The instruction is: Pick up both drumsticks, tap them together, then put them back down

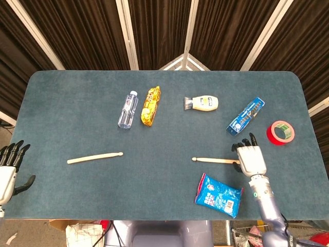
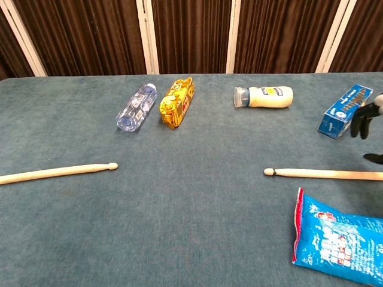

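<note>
Both drumsticks flat on the worktop [image 1: 61, 113], neither yet grasped.

The right hand [image 1: 250, 158], fingers half curled, is poised over the right drumstick [image 1: 216, 160] butt; the left hand [image 1: 7, 170], spread, is held well apart from the left drumstick [image 1: 95, 157]. The stick could be rolled against the snack bag [image 1: 218, 194] by a careless closure.
</note>
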Robot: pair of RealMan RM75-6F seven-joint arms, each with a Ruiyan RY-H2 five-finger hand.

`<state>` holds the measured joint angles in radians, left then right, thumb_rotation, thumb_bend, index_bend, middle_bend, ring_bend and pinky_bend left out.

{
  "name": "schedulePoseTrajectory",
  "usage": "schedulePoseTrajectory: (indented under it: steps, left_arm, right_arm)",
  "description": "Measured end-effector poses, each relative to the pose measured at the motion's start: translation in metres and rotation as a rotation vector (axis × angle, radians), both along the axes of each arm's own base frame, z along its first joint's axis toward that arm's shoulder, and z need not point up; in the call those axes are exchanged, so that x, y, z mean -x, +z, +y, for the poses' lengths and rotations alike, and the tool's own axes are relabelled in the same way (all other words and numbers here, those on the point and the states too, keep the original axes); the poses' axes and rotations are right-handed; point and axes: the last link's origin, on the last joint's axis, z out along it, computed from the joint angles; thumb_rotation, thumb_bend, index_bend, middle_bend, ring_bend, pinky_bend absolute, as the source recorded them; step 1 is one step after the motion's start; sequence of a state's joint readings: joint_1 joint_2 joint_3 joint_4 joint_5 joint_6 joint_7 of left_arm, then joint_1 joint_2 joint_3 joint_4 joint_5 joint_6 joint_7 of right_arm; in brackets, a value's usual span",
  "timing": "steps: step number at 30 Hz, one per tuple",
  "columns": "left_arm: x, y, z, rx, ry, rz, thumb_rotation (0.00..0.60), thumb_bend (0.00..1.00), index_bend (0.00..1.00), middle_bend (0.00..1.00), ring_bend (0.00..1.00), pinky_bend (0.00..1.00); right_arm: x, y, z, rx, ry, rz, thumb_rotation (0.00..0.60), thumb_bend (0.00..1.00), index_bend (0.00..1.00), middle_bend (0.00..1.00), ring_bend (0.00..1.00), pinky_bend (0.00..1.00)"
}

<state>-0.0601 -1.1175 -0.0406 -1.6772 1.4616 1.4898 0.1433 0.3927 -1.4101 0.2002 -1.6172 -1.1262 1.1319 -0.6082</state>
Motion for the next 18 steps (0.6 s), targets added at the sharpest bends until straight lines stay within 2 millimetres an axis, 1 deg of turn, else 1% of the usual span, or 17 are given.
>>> schedulePoseTrajectory:
  steps: [3,9,18]
  left_arm:
    - [0.001,0.001,0.001,-0.002,0.002,0.001,0.600,0.40,0.09,0.00,0.00,0.00]
    - [0.002,0.002,0.002,-0.007,0.005,0.001,0.600,0.40,0.09,0.00,0.00,0.00]
    - [0.002,-0.001,0.003,-0.001,0.010,0.009,0.600,0.40,0.09,0.00,0.00,0.00]
  right_arm:
    - [0.001,-0.009,-0.006,-0.011,-0.032,0.023,0.600,0.31,0.47,0.46,0.25,0.00]
    - [0.008,-0.019,-0.015,-0.015,-0.081,0.061,0.600,0.31,0.51,0.47,0.27,0.00]
    - [0.018,-0.031,-0.015,-0.030,-0.112,0.085,0.600,0.31,0.51,0.48,0.28,0.00]
